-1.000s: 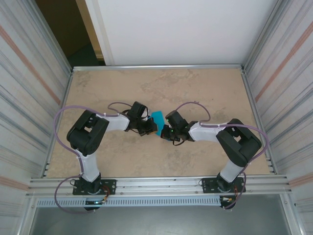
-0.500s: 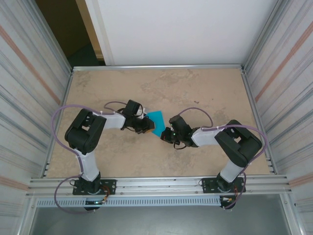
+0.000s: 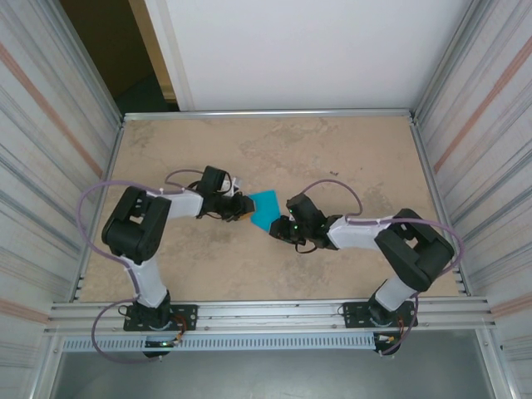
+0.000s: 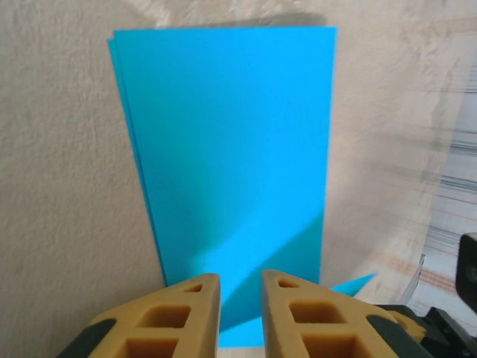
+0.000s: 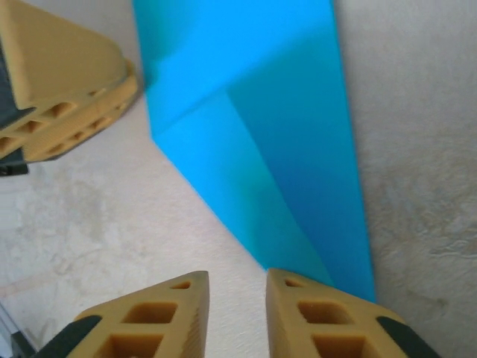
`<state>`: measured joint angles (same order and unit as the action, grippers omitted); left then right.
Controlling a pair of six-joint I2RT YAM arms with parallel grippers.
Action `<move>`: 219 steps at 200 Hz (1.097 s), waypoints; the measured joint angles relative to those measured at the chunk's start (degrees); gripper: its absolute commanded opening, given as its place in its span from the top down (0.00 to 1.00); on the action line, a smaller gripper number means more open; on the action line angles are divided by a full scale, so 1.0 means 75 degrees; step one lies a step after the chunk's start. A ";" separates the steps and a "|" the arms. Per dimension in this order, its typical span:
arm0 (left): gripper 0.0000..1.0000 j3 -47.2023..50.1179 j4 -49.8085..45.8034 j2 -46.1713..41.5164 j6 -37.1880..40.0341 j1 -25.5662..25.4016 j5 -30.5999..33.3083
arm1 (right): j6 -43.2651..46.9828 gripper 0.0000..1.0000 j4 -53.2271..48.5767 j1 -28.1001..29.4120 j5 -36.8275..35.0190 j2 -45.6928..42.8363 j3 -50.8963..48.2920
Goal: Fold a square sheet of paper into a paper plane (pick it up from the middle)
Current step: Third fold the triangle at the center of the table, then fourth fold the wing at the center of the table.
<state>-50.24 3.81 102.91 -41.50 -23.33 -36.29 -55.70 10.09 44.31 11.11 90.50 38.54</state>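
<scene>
As it lies folded, the paper (image 3: 265,208) (tapered) seemingly points nearward.

light: bright, even | shadows: soft | blur: left wrist right edge

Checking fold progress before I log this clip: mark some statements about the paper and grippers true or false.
1. The folded turquoise-blue paper lies on the beige table between the left gripper and right gripper. True.
2. The paper is a flat, unfolded square. False: it shows a diagonal fold and layered edges.
3. The right gripper clamps the paper. False: bare table shows between its parted jaws.
4. Both grippers' fingers are tan. True.
</scene>
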 measured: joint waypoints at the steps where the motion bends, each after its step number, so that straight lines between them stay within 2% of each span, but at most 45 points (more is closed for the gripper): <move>1: 0.75 0.0017 0.0009 -0.0020 -0.0015 0.0000 0.0006 | 0.0009 0.72 -0.0006 0.0000 0.0000 -0.0015 0.0006; 41: 0.60 0.0933 0.0647 -0.1032 -0.0548 0.0017 0.0163 | 0.0201 0.65 -0.0003 -0.0254 0.0015 -0.0440 0.0181; 70: 0.57 0.1588 0.1227 -0.1212 -0.1116 0.0003 0.0219 | 0.0315 0.68 -0.0044 -0.0490 0.0189 -0.0230 0.0289; 149: 0.57 0.1816 0.1967 -0.1067 -0.2124 -0.0606 0.0300 | 0.0431 0.77 -0.0012 -0.0825 0.0557 0.0772 0.0641; 172: 0.66 0.1833 0.2087 -0.0903 -0.2396 -0.0729 0.0463 | 0.0460 0.79 -0.0012 -0.0845 0.0560 0.0880 0.0641; 219: 0.68 0.2052 0.2279 -0.0921 -0.2766 -0.1026 0.1195 | 0.0466 0.86 -0.0061 -0.0901 0.0542 0.1093 0.0641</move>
<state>-34.85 20.91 96.01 -62.24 -31.03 -27.33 -52.21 9.63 37.56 15.18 98.70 43.35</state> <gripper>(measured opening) 0.322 0.144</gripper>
